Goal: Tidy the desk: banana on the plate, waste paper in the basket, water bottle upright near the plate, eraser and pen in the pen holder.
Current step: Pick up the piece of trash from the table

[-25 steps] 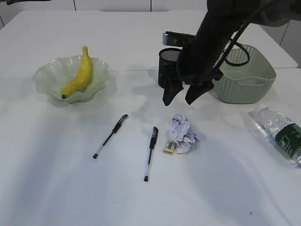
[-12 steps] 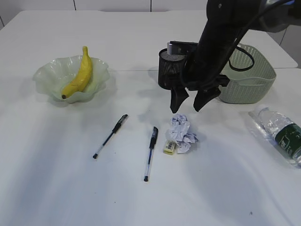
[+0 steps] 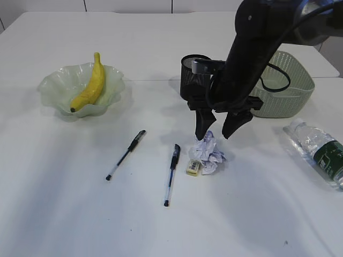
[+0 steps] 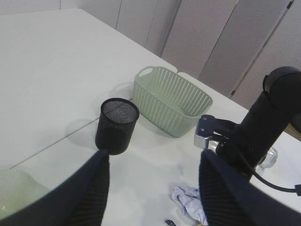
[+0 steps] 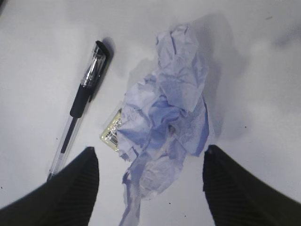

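Note:
The crumpled waste paper lies mid-table, and the small yellow eraser touches its left side. My right gripper hangs open just above the paper. In the right wrist view its gripper straddles the paper without touching it; the eraser and a pen lie to the left. Two pens lie on the table. The banana rests in the green plate. The water bottle lies on its side at the right. My left gripper is open, empty, held high.
The black mesh pen holder stands behind the right arm, with the green basket to its right. The left wrist view shows the pen holder, the basket and the right arm over the paper.
My right gripper has come down and slightly right, from in front of the pen holder to just above the waste paper. Its jaws stayed open. Nothing on the table moved.

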You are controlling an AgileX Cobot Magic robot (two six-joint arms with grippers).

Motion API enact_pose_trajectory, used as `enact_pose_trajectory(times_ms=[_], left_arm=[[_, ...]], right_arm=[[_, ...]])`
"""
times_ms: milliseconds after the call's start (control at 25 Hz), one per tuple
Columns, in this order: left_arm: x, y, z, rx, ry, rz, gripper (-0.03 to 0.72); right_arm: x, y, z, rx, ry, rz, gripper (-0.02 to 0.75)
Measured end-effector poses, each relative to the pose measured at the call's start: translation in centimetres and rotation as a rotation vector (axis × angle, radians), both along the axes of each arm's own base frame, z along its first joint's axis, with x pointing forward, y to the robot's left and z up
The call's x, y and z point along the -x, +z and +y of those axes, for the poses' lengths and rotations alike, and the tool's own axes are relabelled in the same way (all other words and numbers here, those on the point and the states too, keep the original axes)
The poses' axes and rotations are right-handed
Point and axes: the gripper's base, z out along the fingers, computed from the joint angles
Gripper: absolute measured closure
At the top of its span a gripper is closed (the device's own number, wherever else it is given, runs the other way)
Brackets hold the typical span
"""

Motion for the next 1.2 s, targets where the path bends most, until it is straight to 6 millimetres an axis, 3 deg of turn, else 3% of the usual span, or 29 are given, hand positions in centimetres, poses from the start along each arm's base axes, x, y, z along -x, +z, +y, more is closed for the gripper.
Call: enact_pose_trajectory(times_ms=[1200], left_arm=[[0.12, 0.0, -0.09, 0.003, -0.016, 0.004, 0.274]], right_arm=[[-0.01, -0.91, 0.27, -0.021, -0.013, 0.03, 0.223]])
